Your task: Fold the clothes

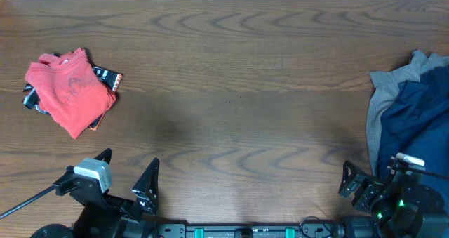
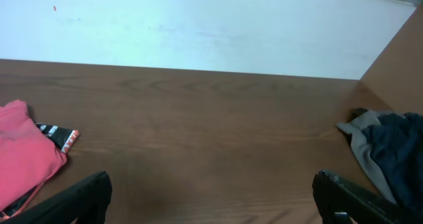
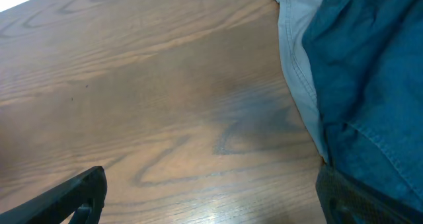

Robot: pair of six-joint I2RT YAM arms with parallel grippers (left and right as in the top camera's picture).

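The red shirt (image 1: 70, 90) lies as a small folded bundle near the left edge of the counter (image 1: 231, 90), somewhat closer to the far edge than to the near one. A dark garment (image 1: 107, 78) with white and orange print lies under it and sticks out on the side that faces the middle of the counter. In the left wrist view the red shirt (image 2: 23, 158) is at the left border, with the printed dark piece (image 2: 61, 138) just beside it.

At the right edge of the counter there is a loose heap: a grey garment (image 1: 381, 101) on the inner side and a navy garment (image 1: 417, 122) that lies partly on top of it. Both are crumpled and not folded.

The left fingers (image 1: 128, 169) are at the near edge, toward the left corner. They are spread wide and hold nothing; well apart from the red shirt.

The right fingers (image 1: 370, 180) are at the near edge, close to the right corner. They are also spread wide and empty. In the right wrist view one finger is just beside the navy garment (image 3: 370, 72); whether it touches the cloth I cannot tell.
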